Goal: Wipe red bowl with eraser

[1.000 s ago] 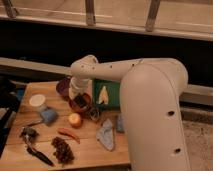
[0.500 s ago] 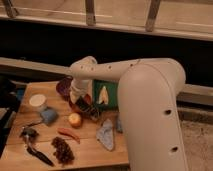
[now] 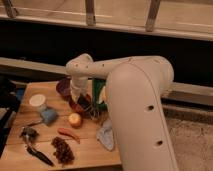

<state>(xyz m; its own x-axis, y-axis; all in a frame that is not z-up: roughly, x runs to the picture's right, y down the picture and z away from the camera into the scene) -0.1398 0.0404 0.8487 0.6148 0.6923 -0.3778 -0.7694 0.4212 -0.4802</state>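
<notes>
Camera view: gripper (image 3: 81, 95) down over red bowl (image 3: 79, 105), fingers pressed together, no eraser seen between them. Red bowl directly beneath gripper; purple bowl (image 3: 63, 86) just beyond it, up-left. Orange fruit (image 3: 75, 119) near, below-left; blue sponge (image 3: 49, 115) further left; grey cloth (image 3: 105, 135) below-right.

Change over last second: arm's upper part swung left, bowl hardly shifted. Judgement: wiping contact likely not under way, fingers well above table.

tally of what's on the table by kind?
Bowls: 2, red bowl, purple bowl
Food: 3, orange fruit, red chili, dark cluster
Other: 6, white cup, blue block, two black utensils, grey cloth, green tray
Total: 11
Gripper at red bowl.
</notes>
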